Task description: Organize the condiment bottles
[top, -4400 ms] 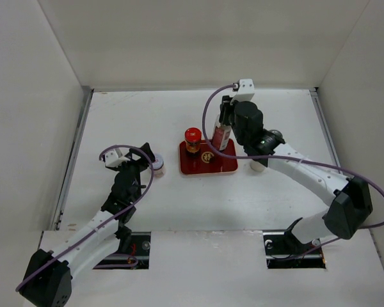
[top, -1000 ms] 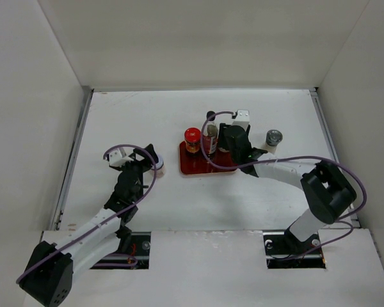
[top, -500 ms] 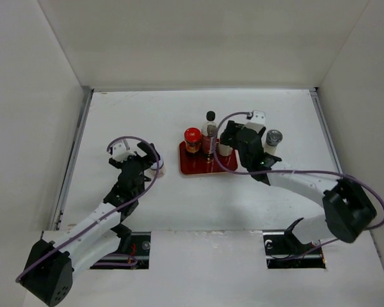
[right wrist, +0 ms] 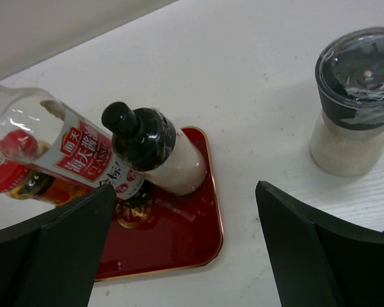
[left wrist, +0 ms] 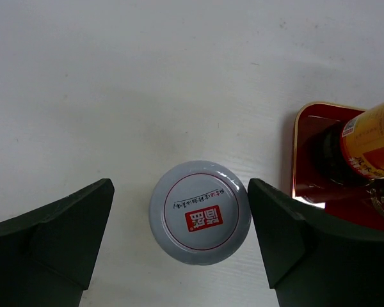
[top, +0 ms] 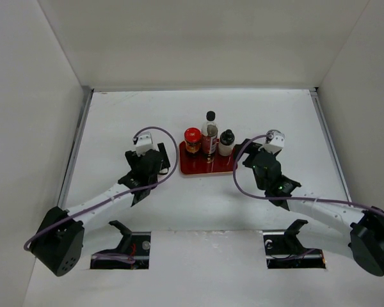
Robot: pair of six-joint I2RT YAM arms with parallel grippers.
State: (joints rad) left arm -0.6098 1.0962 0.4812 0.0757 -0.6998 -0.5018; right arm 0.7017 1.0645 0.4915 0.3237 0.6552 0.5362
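Observation:
On the red tray [top: 208,167] stand three condiment bottles: a short red-lidded jar [top: 192,136], a tall slim black-capped bottle [top: 209,128] with a red-and-white label, and a small pale black-capped bottle [top: 226,141]. My right gripper [top: 250,158] hangs open just right of the tray's right edge, holding nothing [right wrist: 185,187]. A jar of white grains with a dark, clear-topped lid [right wrist: 353,99] stands on the table to its right. My left gripper [left wrist: 180,188] is open, straddling a silver-grey-lidded jar [left wrist: 200,212] left of the tray; its right finger [left wrist: 288,236] is close to the lid.
White walls close in the table on the left, back and right. In the top view the left gripper [top: 160,162] covers its jar. The tray's near half [right wrist: 173,243] is bare red surface with a gold emblem [right wrist: 129,214].
My right gripper has let go of the small pale bottle on the tray, opened wide and drawn back to the right. My left arm has swung right over the silver-grey-lidded jar.

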